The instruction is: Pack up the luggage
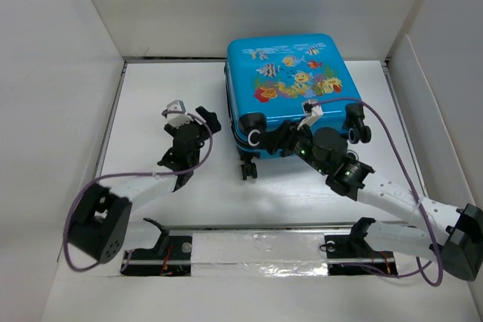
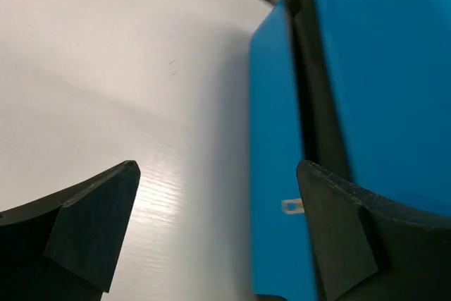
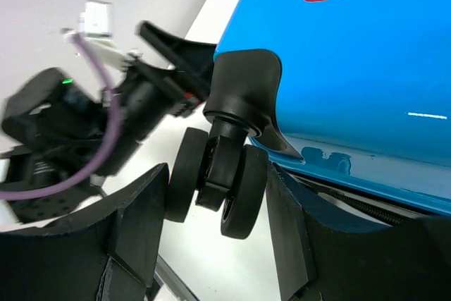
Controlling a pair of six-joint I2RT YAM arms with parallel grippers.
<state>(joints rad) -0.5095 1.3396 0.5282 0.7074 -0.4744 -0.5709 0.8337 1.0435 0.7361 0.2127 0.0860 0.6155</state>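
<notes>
The luggage (image 1: 290,84) lay closed near the desk's far edge; the left pincer spread, the right pincer (image 3: 215,195) closed around the wheel (image 3: 211,181).

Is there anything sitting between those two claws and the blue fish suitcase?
Nothing visible does. The left gripper is open right beside the luggage, with only bare table between them. The right gripper is already at the case, its fingers gripping a black wheel.

A bright-blue shell printed with colourful fish and coral is shown on the luggage (image 1: 290,88); black wheels (image 3: 211,185), white worktop (image 1: 166,88).
</notes>
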